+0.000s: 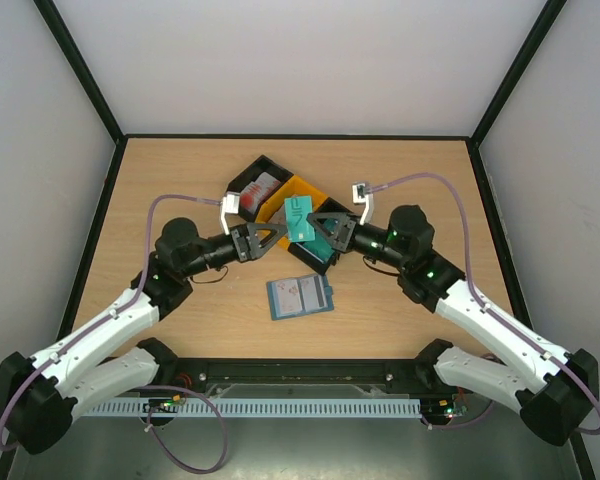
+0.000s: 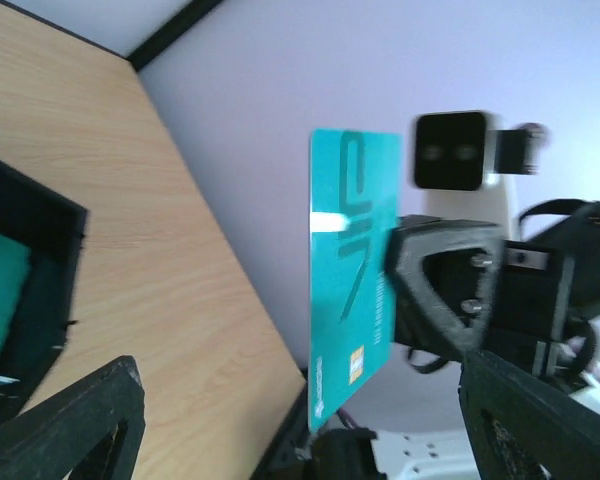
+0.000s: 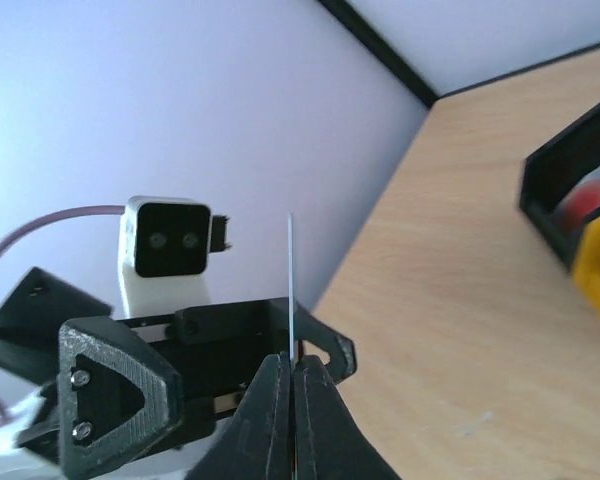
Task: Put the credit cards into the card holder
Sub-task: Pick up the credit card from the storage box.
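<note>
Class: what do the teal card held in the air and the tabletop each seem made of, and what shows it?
Teal card: probably plastic, smooth, slightly glossy; it stands flat and very thin, with a glare streak. Table: wood or wood-look laminate, matte; pale grain lines run along it.

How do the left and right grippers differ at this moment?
On the left gripper the fingers are spread wide; on the right gripper they are pinched shut. The left gripper holds nothing, while the right gripper grips a teal card by its edge. Both hover above the bins, tips facing each other.
</note>
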You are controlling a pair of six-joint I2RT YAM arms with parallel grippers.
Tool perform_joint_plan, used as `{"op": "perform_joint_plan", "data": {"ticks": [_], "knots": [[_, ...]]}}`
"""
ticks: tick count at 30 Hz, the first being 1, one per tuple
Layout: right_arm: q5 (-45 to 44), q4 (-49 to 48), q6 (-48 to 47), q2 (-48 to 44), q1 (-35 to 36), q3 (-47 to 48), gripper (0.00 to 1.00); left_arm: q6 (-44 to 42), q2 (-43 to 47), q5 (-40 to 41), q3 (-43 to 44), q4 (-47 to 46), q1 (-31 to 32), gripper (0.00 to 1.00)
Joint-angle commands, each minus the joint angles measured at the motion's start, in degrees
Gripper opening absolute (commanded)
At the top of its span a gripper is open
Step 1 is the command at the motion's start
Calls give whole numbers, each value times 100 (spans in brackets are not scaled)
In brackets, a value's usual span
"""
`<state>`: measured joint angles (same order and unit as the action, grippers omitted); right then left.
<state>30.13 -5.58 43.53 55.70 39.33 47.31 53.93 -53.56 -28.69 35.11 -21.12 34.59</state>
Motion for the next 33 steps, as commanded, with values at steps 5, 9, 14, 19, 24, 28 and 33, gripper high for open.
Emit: {"op": "perform_joint_plan", "data": {"ticks": [5, 9, 14, 19, 24, 28, 33], "knots": [[1194, -2696, 2182, -308, -23, -835, 2, 680, 50, -864, 178, -463, -22, 65], [1361, -2550, 2198, -439, -25, -808, 2, 952, -162, -1001, 238, -859, -22, 43], [1656, -1860, 1923, -321, -23, -532, 2, 1873, -467, -1110, -46, -1995, 16, 20], [1793, -1624, 1824, -279, -27, -478, 2, 2105, -488, -924, -283, -2409, 78, 17], [1732, -1216, 1618, -141, -31, -322, 2, 2066, -364, -803, -363, -2317, 119, 21], [1709, -869, 1439, 24, -44, -266, 2, 1995, -402, -862, -263, -2395, 127, 4], [1329, 40, 853, 8, -147, -137, 22, 1648, -227, -492, -353, -1774, 128, 3]]}}
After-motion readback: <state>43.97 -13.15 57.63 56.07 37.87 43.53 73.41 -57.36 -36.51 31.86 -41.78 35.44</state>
